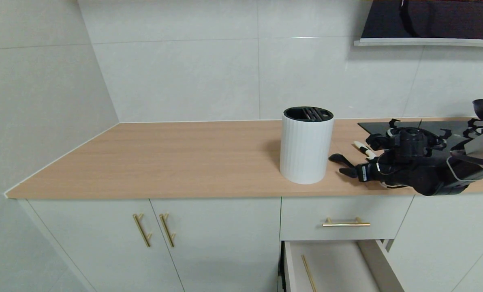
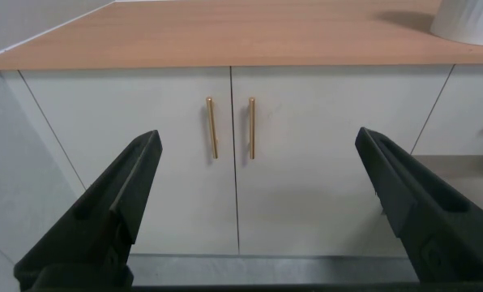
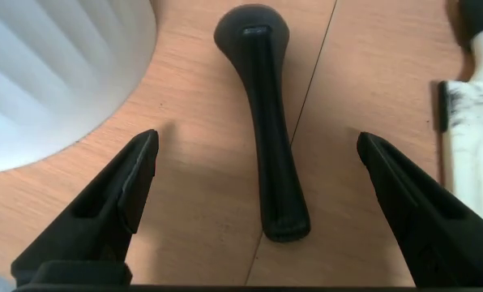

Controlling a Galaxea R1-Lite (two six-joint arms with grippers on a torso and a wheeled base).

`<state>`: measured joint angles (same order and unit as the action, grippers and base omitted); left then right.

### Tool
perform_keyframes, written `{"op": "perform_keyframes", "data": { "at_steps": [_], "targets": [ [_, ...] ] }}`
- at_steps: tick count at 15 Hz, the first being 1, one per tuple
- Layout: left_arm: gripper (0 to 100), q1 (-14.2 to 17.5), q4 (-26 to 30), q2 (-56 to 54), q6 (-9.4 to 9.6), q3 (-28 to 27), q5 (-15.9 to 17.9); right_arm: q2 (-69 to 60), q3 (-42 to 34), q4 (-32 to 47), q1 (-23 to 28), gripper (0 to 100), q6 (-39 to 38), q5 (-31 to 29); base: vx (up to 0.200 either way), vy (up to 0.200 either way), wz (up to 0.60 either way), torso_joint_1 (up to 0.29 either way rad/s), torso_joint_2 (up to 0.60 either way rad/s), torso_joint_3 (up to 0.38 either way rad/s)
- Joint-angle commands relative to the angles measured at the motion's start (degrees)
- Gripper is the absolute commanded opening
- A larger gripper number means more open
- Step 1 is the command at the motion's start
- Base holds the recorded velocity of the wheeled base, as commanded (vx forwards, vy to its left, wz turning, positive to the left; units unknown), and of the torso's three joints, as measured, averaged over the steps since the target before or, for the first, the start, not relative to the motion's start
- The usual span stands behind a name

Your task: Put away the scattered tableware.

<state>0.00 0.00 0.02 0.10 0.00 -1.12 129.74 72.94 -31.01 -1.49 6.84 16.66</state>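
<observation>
Right wrist view has the right gripper (image 3: 256, 146) spread wide, a finger on either side of the black handle (image 3: 267, 138), which lies on the counter (image 1: 184, 158) just beside the holder (image 1: 306, 150). It should drop straight and close on mid-shaft, nudging neither the holder nor the white-handled utensil (image 3: 476, 146). Count: one counter, one holder, two wide-open grippers, the left gripper (image 2: 257, 138) facing cabinet doors (image 2: 128, 146), and two loose pieces.

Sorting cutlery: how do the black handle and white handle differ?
The black handle is plain and dark, the white handle pale with dark marks. The black handle lies inside the open right claw, the white handle outside it. Both lie flat on the counter.
</observation>
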Motion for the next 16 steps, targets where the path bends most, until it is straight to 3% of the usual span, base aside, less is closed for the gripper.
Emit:
{"op": "perform_keyframes", "data": {
  "at_steps": [1, 4, 5, 13, 16],
  "targets": [
    [100, 0.0, 0.0, -0.02, -0.01, 0.0, -0.02, 0.77, 0.28, -0.01, -0.01, 100, 0.02, -0.05, 0.0, 0.0, 0.0, 0.0, 0.0, 0.0],
    [100, 0.0, 0.0, -0.02, -0.01, 0.0, -0.02, 1.21, 0.36, -0.01, -0.01, 100, 0.1, -0.05, 0.0, 0.0, 0.0, 0.0, 0.0, 0.0],
    [100, 0.0, 0.0, -0.02, -0.01, 0.0, -0.02, 1.21, 0.36, -0.01, -0.01, 0, 0.1, -0.14, 0.0, 0.0, 0.0, 0.0, 0.0, 0.0],
    [100, 0.0, 0.0, -0.02, -0.01, 0.0, -0.02, 0.95, 0.72, 0.43, -0.01, 0, -0.86, -0.49, 0.0, 0.0, 0.0, 0.0, 0.0, 0.0],
    [100, 0.0, 0.0, -0.02, -0.01, 0.0, -0.02, -2.39, 1.42, 1.92, -1.33, 0, -5.7, -5.41, 0.0, 0.0, 0.0, 0.0, 0.0, 0.0]
  ]
}}
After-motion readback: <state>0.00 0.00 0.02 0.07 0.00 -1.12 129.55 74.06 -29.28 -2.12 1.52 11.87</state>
